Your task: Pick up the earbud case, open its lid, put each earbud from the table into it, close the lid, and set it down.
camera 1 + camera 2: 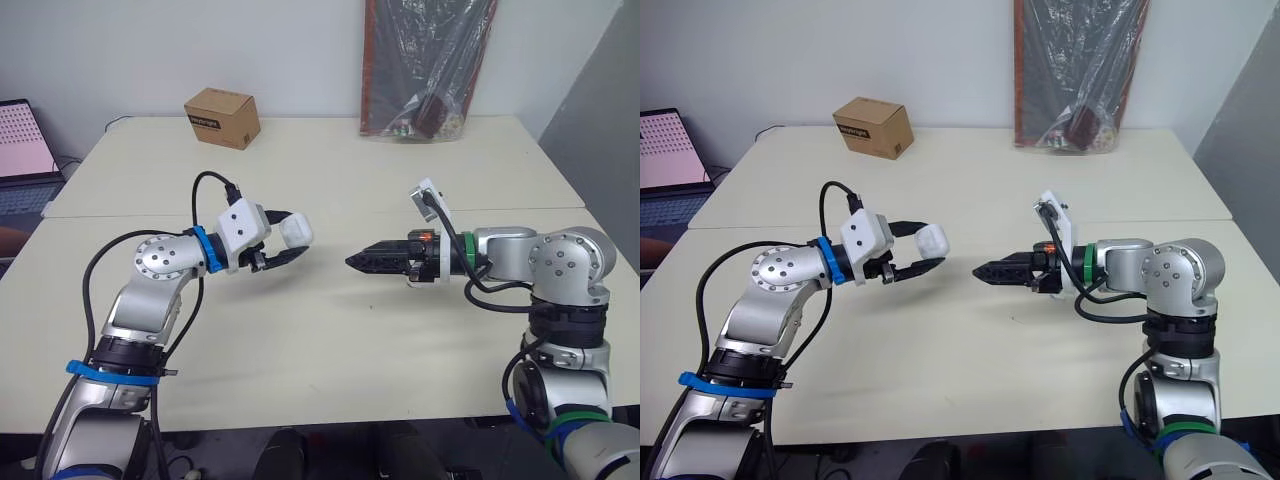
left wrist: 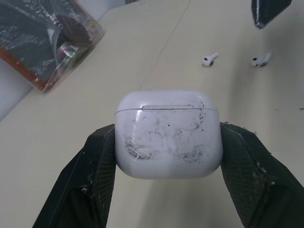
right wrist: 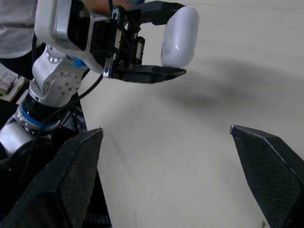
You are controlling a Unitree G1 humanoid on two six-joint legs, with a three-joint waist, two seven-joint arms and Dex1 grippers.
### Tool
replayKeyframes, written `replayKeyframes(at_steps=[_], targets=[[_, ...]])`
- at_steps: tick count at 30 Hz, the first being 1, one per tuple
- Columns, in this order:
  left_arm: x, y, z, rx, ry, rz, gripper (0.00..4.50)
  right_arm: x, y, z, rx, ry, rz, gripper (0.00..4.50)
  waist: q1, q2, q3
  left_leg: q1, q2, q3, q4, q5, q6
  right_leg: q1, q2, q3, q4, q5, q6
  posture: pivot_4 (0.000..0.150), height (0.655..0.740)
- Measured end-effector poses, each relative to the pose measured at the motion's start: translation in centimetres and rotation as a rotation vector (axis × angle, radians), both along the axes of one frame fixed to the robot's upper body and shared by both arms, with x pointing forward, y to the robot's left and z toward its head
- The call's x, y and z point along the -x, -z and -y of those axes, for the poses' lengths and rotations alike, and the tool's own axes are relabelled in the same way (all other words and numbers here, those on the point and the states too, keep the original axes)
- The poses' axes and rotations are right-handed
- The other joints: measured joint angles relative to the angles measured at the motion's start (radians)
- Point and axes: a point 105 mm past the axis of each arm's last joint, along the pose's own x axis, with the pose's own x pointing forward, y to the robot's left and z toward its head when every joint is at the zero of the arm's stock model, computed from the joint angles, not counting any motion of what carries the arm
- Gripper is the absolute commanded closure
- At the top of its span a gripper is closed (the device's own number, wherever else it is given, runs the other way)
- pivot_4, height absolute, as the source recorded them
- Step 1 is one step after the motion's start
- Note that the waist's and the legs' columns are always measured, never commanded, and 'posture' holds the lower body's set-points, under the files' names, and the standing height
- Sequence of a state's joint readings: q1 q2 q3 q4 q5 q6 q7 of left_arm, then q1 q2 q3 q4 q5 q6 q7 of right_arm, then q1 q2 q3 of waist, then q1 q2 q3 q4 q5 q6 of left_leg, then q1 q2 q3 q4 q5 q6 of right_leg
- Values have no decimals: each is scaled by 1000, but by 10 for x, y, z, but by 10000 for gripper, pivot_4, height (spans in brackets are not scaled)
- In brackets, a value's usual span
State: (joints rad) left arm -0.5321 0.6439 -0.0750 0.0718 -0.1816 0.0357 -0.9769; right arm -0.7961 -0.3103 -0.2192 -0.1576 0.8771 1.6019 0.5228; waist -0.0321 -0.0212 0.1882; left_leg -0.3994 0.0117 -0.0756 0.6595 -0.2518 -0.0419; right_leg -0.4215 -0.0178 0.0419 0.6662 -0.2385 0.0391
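Note:
The white earbud case [image 2: 168, 135], scuffed and with its lid closed, is clamped between the two black fingers of my left gripper [image 1: 290, 243] and held in the air above the middle of the cream table [image 1: 330, 340]. My right gripper [image 1: 357, 262] points at the case from the right with a short gap between them. Its fingers [image 3: 71, 175] stand wide apart with nothing between them. Two white earbuds [image 2: 209, 59] [image 2: 259, 61] lie side by side on the table beyond the case, below the tip of the right gripper [image 2: 268, 12].
A small cardboard box [image 1: 222, 117] sits at the table's far left. A clear plastic bag of dark items [image 1: 425, 65] leans on the wall at the far right. A laptop [image 1: 25, 150] stands beyond the left edge.

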Motion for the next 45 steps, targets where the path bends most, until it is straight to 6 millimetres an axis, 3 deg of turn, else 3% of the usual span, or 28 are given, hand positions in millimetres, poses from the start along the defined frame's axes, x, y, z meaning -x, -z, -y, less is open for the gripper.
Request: replayKeyframes(at_steps=[5, 14, 35, 38, 40, 45], targets=[[14, -13, 22, 38, 111, 54, 17276, -5, 4, -3, -16, 38, -44, 0, -1, 0, 0, 0, 0, 0, 0, 0, 0, 1, 0, 0, 0, 0, 0, 1500, 7400], [29, -13, 45, 51, 245, 53, 17276, -8, -4, -11, -64, 25, -78, 0, -1, 0, 0, 0, 0, 0, 0, 0, 0, 0, 1, 0, 0, 0, 0, 1500, 7400], [26, -16, 50, 28, 269, 153, 17276, -5, -5, -17, -108, -6, -176, 0, -2, 0, 0, 0, 1, 0, 0, 0, 0, 0, 2, 1, -1, 0, 1, 1500, 7400], [26, -19, 52, 31, 274, 164, 17276, -4, -5, -18, -110, -7, -182, 5441, -2, 0, 0, 0, 1, 0, 0, 0, 0, 0, 2, 1, -1, 0, 1, 1500, 7400], [26, -23, 55, 42, 283, 174, 17276, -3, -5, -19, -113, -12, -189, 11579, -2, 0, 0, 0, 1, 0, 0, 0, 0, 0, 2, 1, -1, 0, 1, 1500, 7400], [26, -22, 58, 49, 288, 162, 17276, 0, -5, -23, -107, -36, -197, 11579, -3, 0, 0, 0, 1, 0, 0, 0, 0, 0, 3, 1, -1, 0, 1, 1500, 7400]])
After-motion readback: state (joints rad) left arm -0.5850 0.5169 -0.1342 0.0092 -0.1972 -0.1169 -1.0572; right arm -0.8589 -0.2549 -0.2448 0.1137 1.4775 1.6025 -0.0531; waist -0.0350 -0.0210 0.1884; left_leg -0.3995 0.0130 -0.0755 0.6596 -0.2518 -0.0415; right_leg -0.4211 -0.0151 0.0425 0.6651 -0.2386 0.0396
